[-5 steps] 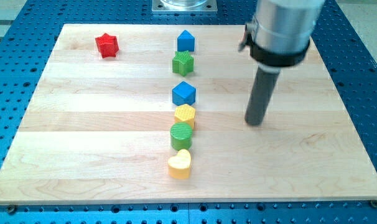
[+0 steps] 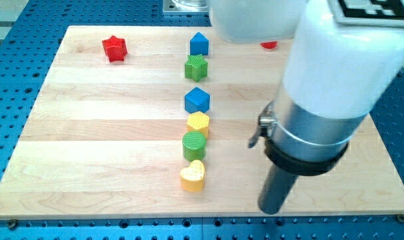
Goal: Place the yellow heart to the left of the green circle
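Observation:
The yellow heart (image 2: 193,176) lies near the board's bottom edge, just below the green circle (image 2: 194,145) and touching it. Above the circle stand a yellow hexagon (image 2: 198,123) and a blue cube (image 2: 197,100) in a column. My tip (image 2: 271,209) is at the board's bottom edge, well to the right of the yellow heart and apart from every block. The arm's large white and grey body hides the right part of the board.
A green star (image 2: 196,67) and a blue block (image 2: 199,44) stand higher in the same column. A red star (image 2: 114,49) is at the top left. A red block (image 2: 269,45) shows partly behind the arm at the top.
My tip has moved down the view, from the right of the yellow hexagon to the board's bottom edge. The blocks have not moved.

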Robot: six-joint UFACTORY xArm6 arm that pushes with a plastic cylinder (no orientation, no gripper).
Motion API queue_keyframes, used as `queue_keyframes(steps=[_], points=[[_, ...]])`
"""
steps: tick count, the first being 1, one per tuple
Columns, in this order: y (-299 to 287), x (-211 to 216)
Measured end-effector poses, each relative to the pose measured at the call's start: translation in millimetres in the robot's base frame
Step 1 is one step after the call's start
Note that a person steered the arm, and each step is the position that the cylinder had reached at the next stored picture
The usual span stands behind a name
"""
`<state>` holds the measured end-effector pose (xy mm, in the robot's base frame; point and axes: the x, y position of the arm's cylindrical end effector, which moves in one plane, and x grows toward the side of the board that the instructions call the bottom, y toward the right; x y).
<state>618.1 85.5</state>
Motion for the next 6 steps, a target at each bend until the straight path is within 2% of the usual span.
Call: queue_keyframes(steps=[2, 3, 4, 5, 6], points=[[-72, -20], [-117, -15], [-122, -47], [-159, -78], [-155, -125]])
